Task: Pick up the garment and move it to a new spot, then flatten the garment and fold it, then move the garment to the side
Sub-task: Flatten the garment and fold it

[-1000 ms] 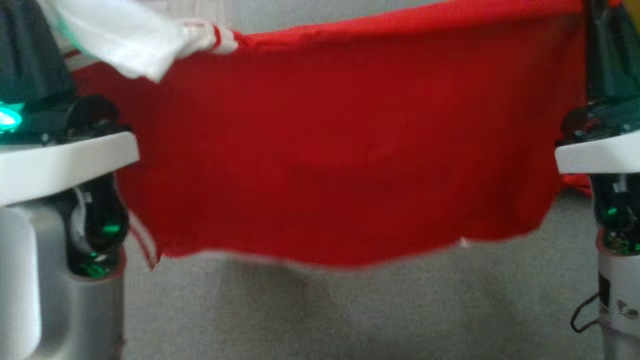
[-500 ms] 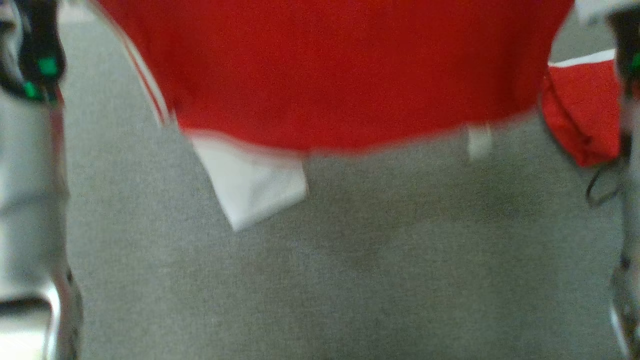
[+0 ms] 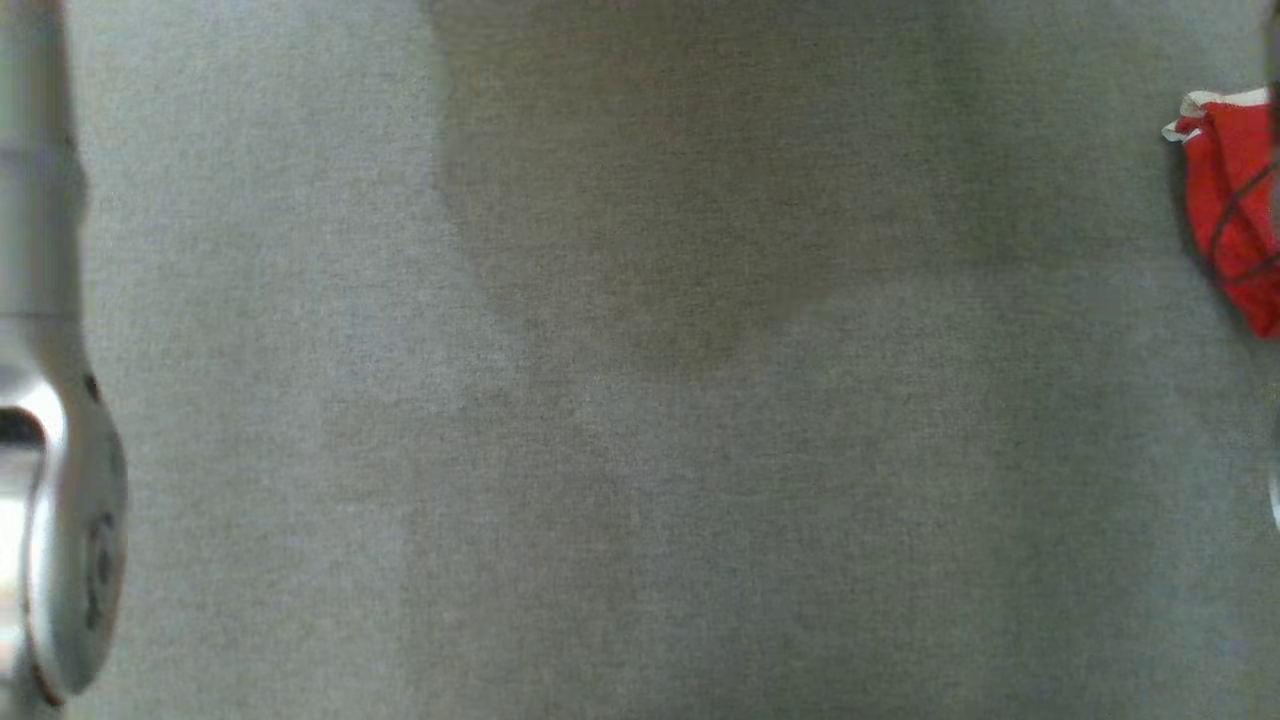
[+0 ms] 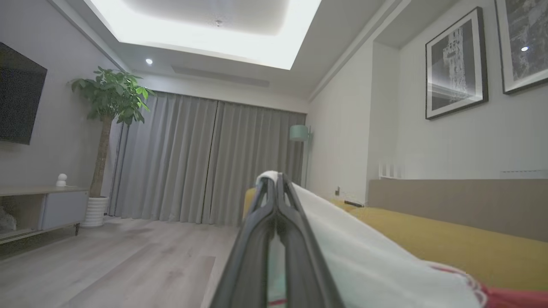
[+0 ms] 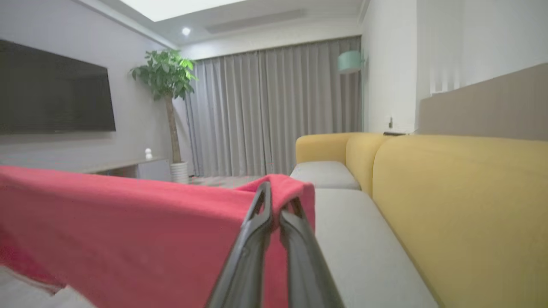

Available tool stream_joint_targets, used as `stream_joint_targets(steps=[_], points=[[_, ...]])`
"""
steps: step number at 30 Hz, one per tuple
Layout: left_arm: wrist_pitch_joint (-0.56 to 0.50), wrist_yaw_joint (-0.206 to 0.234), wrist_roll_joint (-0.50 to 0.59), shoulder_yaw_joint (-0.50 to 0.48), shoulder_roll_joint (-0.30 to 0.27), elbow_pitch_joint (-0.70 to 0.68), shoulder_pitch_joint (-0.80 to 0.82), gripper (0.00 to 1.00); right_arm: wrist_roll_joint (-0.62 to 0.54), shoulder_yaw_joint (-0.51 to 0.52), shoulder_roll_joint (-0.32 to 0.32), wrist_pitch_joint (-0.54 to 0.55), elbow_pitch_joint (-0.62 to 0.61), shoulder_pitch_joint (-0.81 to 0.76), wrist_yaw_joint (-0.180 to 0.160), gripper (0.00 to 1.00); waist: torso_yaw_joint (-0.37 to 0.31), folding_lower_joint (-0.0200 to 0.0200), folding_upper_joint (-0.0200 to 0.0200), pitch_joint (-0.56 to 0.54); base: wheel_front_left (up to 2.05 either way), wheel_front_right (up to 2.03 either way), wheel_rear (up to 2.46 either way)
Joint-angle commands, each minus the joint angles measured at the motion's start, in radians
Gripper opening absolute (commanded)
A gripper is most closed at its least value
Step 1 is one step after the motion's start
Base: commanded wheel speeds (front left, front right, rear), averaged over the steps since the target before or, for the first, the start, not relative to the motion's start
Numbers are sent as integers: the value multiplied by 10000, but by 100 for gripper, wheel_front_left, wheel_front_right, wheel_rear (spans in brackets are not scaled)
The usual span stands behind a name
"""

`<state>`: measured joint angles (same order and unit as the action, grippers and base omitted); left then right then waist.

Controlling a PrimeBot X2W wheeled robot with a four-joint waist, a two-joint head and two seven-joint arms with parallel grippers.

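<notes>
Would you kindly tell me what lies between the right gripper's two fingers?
A fold of the red garment is pinched there, inside the shut right gripper, as the right wrist view shows.

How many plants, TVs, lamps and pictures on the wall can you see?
Plant: 1
TV: 1
Lamp: 1
Pictures: 2
Total: 5
</notes>
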<state>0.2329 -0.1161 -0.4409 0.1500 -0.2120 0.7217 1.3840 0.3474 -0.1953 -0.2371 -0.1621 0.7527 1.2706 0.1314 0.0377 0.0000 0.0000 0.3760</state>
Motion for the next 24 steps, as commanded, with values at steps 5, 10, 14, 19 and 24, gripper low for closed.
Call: stream_joint_targets(steps=[5,10,14,19,24], points=[[189,-120,-84,468,-347,202,-900,0,505,-606,-253,99,569,-857,-7,0,39,0,0,-74,0,0,0],[201,-140,-253,1326,-604,437,-2804,0,1105,-1844,-628,985,1242,-2066,-7,0,30,0,0,-425,0,0,0],[-548,-143,-834,2273,-1136,218,-4379,0,1830,-2947,-1088,2057,1202,-2935,-7,0,-1,0,0,-872,0,0,0],[-1697,-144,-1780,3679,-2134,-1062,-6116,0,2556,-4433,-2001,3187,647,-3983,-7,0,26,0,0,-1624,0,0,0],[-2634,-144,-2633,4391,-3142,-2624,-7595,0,3422,-5582,-2813,4082,-150,-4870,-7,0,27,0,0,-2311,0,0,0]])
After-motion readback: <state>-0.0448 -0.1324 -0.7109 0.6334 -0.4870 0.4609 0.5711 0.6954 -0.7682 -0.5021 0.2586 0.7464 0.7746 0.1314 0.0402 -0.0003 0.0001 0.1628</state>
